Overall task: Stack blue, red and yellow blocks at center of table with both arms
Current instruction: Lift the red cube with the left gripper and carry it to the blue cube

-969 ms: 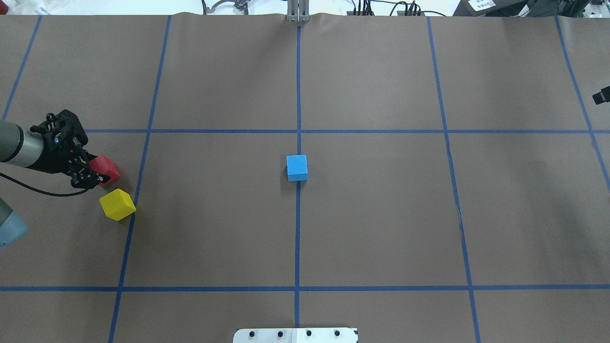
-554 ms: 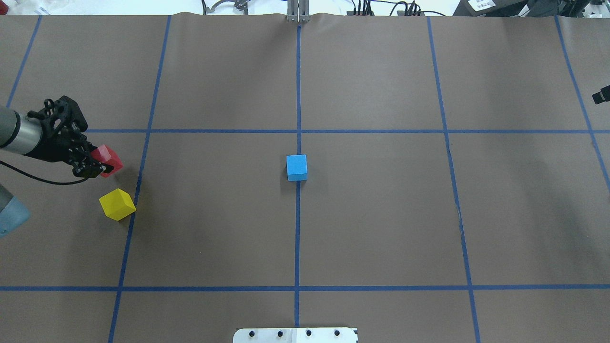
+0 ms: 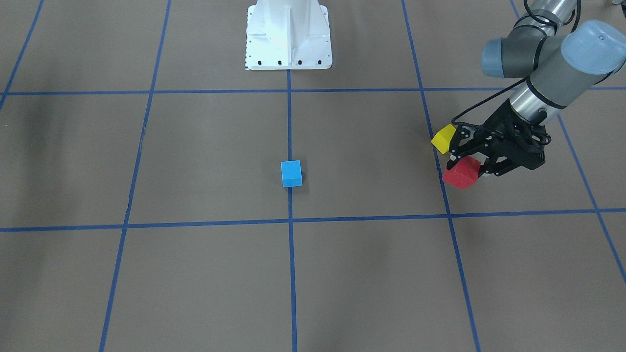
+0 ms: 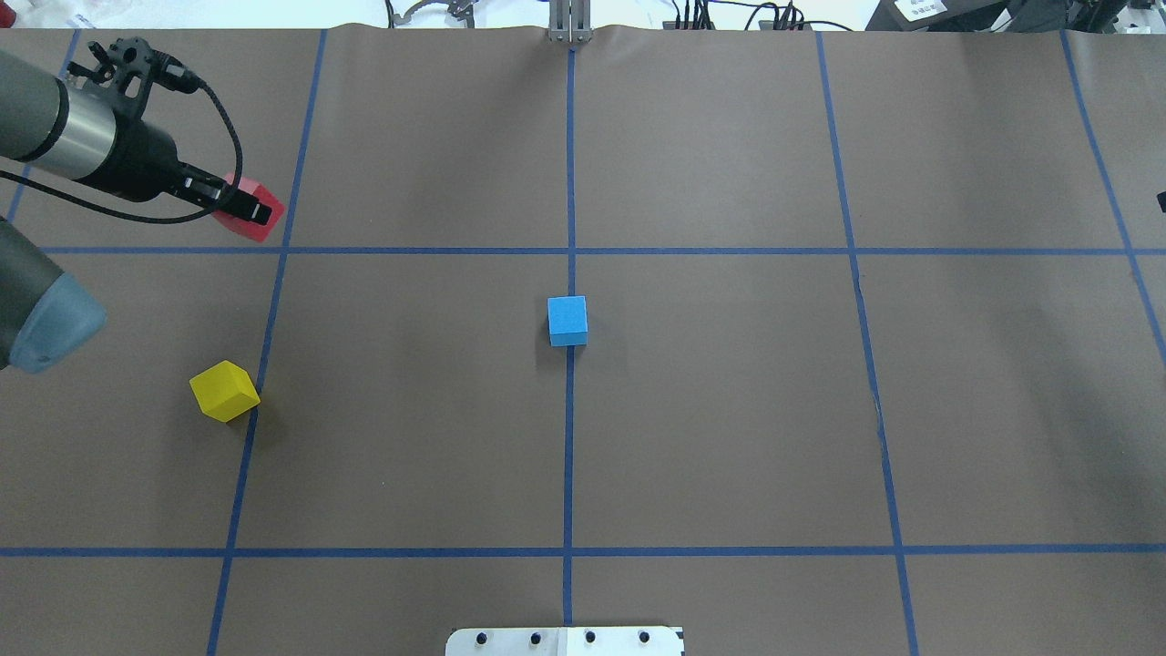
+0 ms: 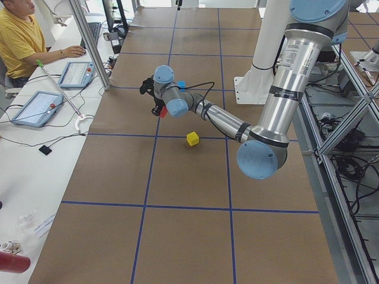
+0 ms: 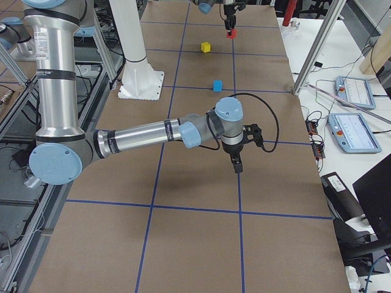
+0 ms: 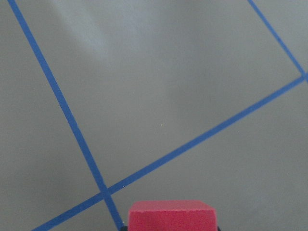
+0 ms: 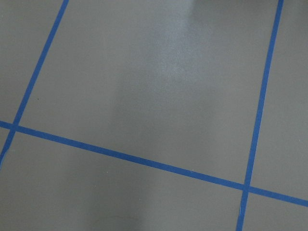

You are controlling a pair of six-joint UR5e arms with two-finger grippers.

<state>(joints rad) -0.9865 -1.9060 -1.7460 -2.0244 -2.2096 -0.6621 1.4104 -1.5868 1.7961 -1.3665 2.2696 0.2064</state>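
One block is up: the left gripper (image 3: 467,165) has its jaws closed on the red block (image 3: 459,175), clear of the desk (image 4: 729,410) near its left edge, presumably bound for the blue block (image 4: 567,320) at centre. The yellow block (image 4: 224,390) lies nearby by that edge; whether the right gripper (image 6: 236,166) is open I cannot tell.

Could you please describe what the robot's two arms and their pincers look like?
Both the left arm and right arm are silver-grey tubes with rounded pale blue caps at the joints and small printed labels. The left pincer and right pincer are black; the left shows an open, skeletal frame. A thin black cable loops along each wrist.
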